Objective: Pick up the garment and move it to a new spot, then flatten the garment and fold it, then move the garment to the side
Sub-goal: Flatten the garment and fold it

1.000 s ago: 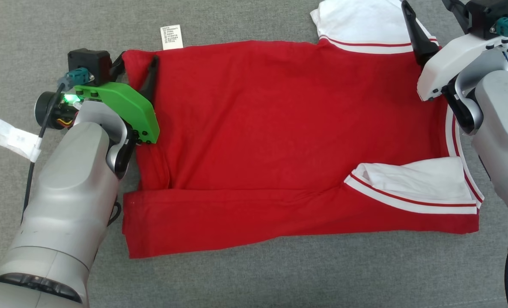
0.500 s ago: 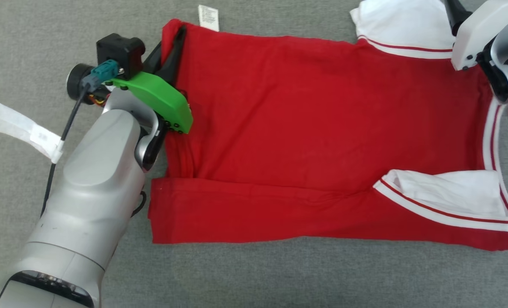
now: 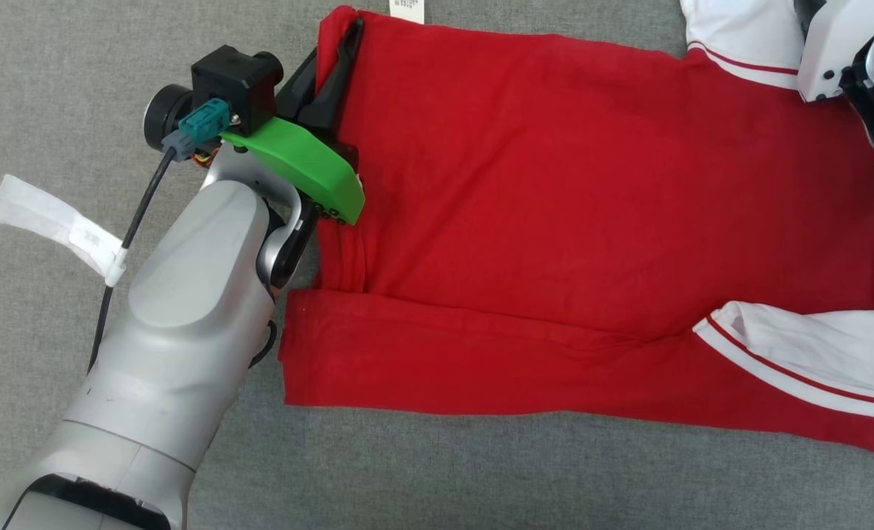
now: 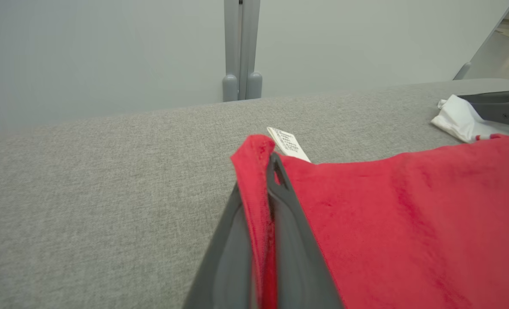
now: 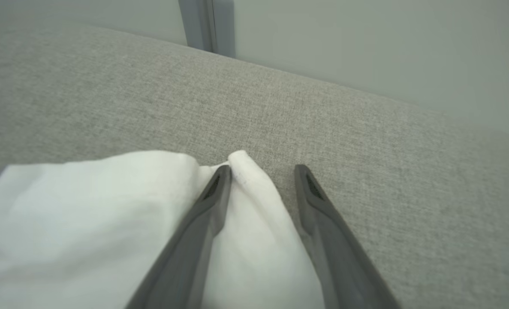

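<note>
The red garment (image 3: 554, 184) with white, red-striped sleeves lies spread on the grey cloth surface (image 3: 481, 471), its near edge folded over. My left gripper (image 3: 341, 44) is shut on the garment's far left corner (image 4: 258, 150), with red cloth pinched between the two dark fingers (image 4: 293, 223). A white care label (image 4: 289, 143) sticks out beside that corner. My right gripper (image 5: 263, 171) is open at the far white sleeve (image 5: 87, 223), with a ridge of white cloth lying between its fingers. Its white housing (image 3: 834, 44) shows at the head view's top right.
The second white sleeve (image 3: 812, 353) lies folded onto the garment at the lower right. A white tape strip (image 3: 46, 217) hangs from my left arm's cable. A pale wall with a grey post (image 4: 240, 51) stands beyond the surface's far edge.
The head camera has shifted, so the whole garment sits further right and higher in the picture. My left gripper's fingers, spread about the corner before, have shut on it.
</note>
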{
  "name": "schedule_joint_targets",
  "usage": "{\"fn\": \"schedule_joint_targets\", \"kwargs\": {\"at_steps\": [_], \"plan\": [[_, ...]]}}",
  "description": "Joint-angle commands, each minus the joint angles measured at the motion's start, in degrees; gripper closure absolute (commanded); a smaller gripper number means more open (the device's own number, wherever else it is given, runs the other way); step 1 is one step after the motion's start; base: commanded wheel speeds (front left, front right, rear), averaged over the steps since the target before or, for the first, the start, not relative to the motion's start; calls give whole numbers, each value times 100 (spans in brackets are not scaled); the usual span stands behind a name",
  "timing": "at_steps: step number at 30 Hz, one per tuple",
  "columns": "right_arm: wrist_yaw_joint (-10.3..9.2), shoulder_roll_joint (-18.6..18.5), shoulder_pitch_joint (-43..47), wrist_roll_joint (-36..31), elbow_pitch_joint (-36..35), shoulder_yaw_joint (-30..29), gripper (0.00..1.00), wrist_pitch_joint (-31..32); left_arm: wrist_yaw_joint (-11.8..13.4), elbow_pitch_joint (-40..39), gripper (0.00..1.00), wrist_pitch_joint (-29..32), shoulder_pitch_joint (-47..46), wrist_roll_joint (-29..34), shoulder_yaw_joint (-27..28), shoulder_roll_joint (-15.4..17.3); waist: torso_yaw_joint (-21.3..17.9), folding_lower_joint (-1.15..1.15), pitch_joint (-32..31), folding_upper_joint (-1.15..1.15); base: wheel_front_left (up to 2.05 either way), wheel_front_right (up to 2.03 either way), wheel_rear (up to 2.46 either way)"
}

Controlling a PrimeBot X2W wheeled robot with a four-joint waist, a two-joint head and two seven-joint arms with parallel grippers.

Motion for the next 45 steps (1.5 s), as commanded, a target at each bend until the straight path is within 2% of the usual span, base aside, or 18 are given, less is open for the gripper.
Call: {"fn": "schedule_joint_targets", "kwargs": {"at_steps": [1,5,12,20,26,32,39,45], "plan": [[2,12,73,66,94,58,100,80,-19,-36,100,-13,69,43,51,11,0,0,25,0,0,0,0],[-3,-88,-15,164,94,74,100,-127,-19,-45,100,-13,102,71,116,54,-73,0,-41,0,0,0,0],[-1,-128,35,202,76,90,100,-910,-19,64,100,-13,268,112,252,168,-317,0,-386,0,0,0,0],[-1,-296,668,564,-637,202,100,-1494,-17,15,100,-8,514,144,373,264,-581,0,-709,0,0,0,0],[-1,-533,1542,803,-1784,-70,100,-1611,-12,-58,100,-7,759,169,504,390,-770,0,-916,0,0,0,0],[-1,-618,2883,589,-3363,-1013,100,-1606,10,-207,100,-7,1033,205,655,475,-894,0,-1060,0,0,0,0],[1,-288,4543,243,-4832,-2052,100,-1608,12,-267,100,-7,1295,255,825,539,-951,0,-1176,0,0,0,0],[1,51,5507,83,-5540,-2500,100,-1560,6,-485,100,-7,1623,285,1001,595,-1000,0,-1279,0,0,0,0]]}}
